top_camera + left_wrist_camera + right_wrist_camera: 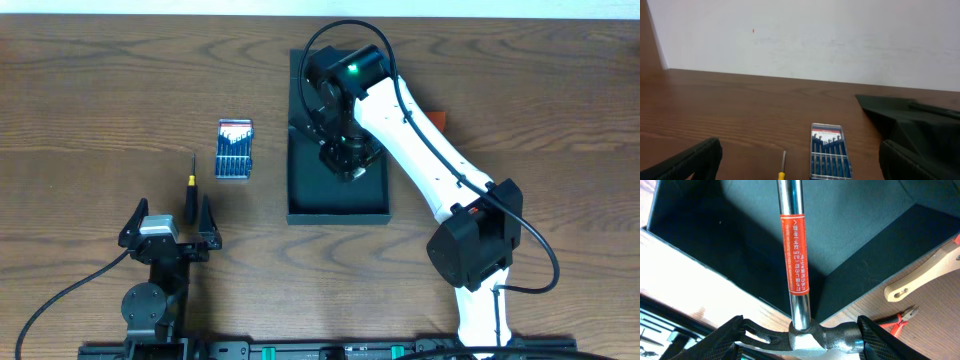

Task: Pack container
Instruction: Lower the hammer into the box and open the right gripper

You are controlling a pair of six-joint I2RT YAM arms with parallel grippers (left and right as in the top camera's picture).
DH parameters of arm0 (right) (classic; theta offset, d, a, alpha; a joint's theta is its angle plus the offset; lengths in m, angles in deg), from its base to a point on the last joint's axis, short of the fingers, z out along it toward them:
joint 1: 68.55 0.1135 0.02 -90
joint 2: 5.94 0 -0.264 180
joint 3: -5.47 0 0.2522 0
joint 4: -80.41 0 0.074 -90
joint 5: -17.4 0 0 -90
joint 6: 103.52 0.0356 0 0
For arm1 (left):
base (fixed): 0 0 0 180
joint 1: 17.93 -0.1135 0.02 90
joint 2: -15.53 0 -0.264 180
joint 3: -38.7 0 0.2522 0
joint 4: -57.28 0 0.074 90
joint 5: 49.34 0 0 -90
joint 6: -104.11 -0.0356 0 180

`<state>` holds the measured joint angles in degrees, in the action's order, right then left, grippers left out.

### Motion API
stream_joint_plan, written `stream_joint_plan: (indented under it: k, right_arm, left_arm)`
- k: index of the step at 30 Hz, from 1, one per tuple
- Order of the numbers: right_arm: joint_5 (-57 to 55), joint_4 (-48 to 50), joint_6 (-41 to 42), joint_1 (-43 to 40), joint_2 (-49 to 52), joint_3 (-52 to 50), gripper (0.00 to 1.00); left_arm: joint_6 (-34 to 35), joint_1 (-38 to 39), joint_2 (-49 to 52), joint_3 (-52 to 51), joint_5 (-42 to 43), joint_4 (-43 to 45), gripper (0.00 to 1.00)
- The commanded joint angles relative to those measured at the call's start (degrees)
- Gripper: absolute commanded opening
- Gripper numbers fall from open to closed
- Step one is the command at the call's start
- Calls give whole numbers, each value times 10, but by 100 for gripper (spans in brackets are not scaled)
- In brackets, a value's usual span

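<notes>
holding the hammer (795,255) by its head over the open container (320,200) on the desk (100,100), the right claw (802,340) looks ready to lower it flat inside and release, while the left claw (170,218) sits wide open.

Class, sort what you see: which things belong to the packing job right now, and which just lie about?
In the job: box, hammer, right tool.
Lying about: screwdriver, blue case, pliers, wooden handle.
</notes>
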<state>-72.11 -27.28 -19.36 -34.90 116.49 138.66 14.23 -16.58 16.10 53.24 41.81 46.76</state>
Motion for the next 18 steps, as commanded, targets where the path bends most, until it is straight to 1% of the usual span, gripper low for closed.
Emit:
stream_joint_plan:
  k: [1, 11, 18]
  right_arm:
    - [2, -11, -10, 1, 0, -3, 53]
    - [2, -17, -4, 1, 0, -10, 53]
    - [2, 3, -4, 1, 0, -70, 53]
  left_arm:
    - [-5, 2, -3, -5, 2, 2, 99]
    - [-5, 2, -3, -5, 2, 2, 99]
    - [-5, 2, -3, -5, 2, 2, 98]
